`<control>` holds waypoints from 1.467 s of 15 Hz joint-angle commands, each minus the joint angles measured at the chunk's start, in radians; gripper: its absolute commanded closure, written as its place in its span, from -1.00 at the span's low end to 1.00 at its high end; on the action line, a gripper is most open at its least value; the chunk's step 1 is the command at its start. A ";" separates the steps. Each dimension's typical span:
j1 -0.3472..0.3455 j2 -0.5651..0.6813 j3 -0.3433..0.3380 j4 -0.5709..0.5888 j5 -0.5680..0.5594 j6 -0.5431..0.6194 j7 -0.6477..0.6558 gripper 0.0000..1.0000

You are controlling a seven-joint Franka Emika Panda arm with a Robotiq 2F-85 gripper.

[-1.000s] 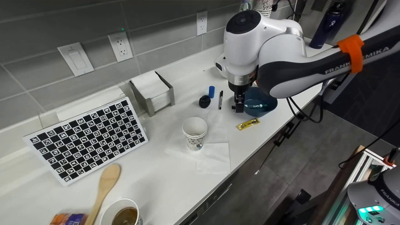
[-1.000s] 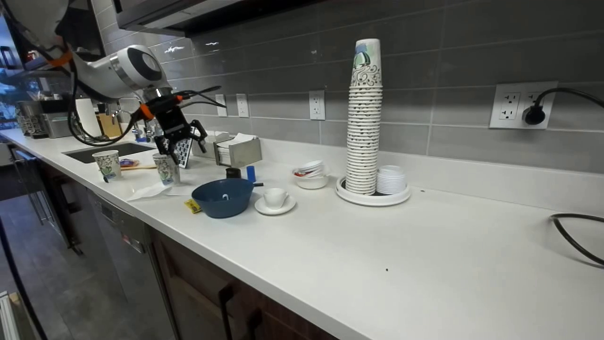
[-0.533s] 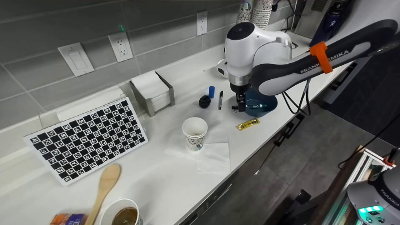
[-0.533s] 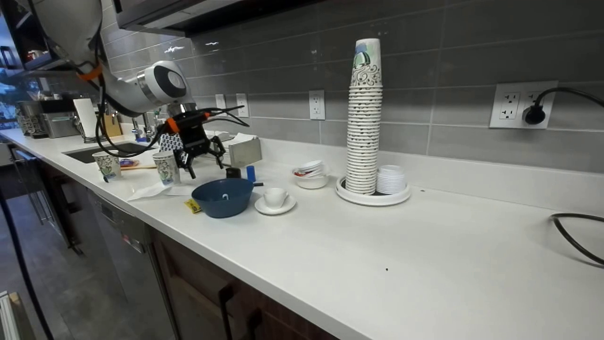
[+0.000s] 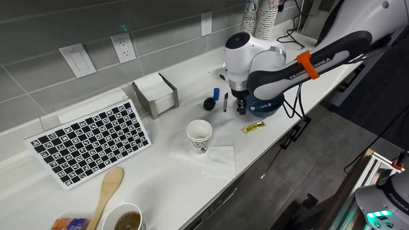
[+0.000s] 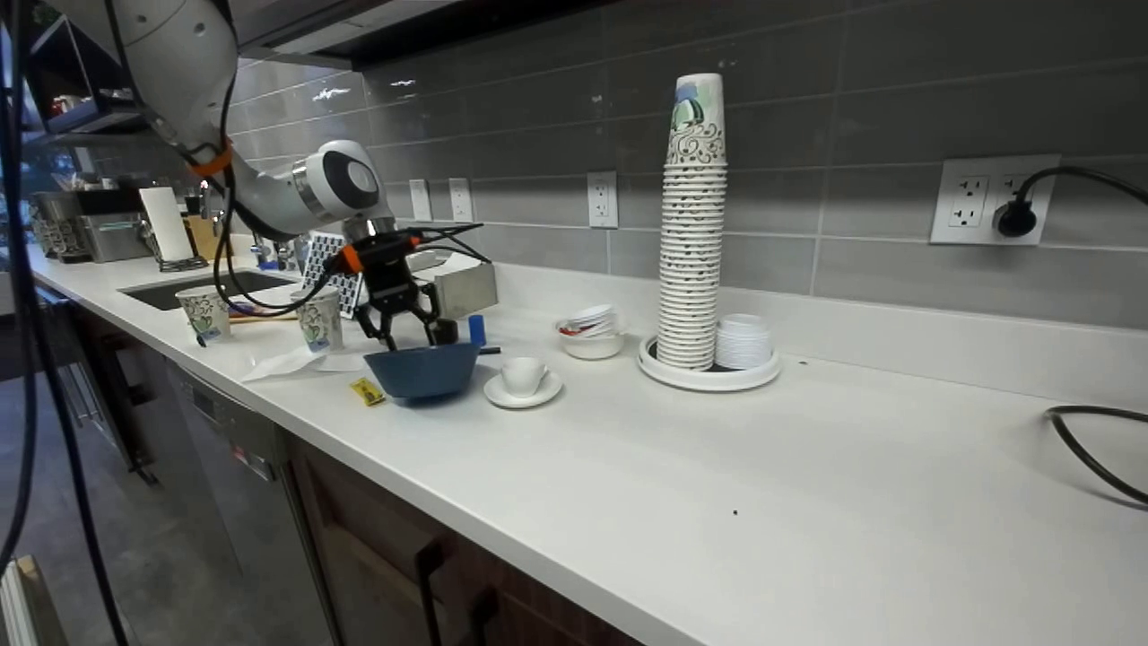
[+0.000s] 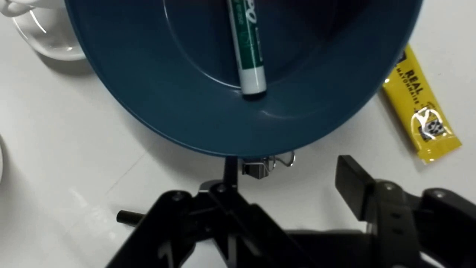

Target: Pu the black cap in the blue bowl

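A round black cap (image 5: 209, 104) stands on the white counter beside a blue cap; in an exterior view the black cap (image 6: 447, 331) shows partly behind a finger. It is out of the wrist view. The dark blue bowl (image 5: 266, 114) holds a green and white marker (image 7: 248, 52). The bowl (image 6: 424, 373) looks tilted toward my gripper. My gripper (image 7: 290, 169) is open, with nothing between its pads. In the wrist view its left fingertip meets the bowl's rim (image 7: 167, 93); they appear to touch. The gripper also shows in both exterior views (image 5: 241, 111) (image 6: 412, 341).
A binder clip (image 7: 256, 168) lies partly under the bowl's rim. A black pen (image 5: 226, 102), blue cap (image 5: 216, 94), yellow mayonnaise packet (image 5: 253, 126) and paper cups (image 5: 199, 140) are nearby. A white cup on a saucer (image 6: 523, 380) stands close to the bowl.
The arm has moved down and toward the bowl, its gripper starting to close. The bowl sat level before and is now tilted toward the gripper. The black cap has not moved.
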 commanded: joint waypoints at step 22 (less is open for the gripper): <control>0.029 0.103 -0.045 0.109 -0.023 -0.056 0.000 1.00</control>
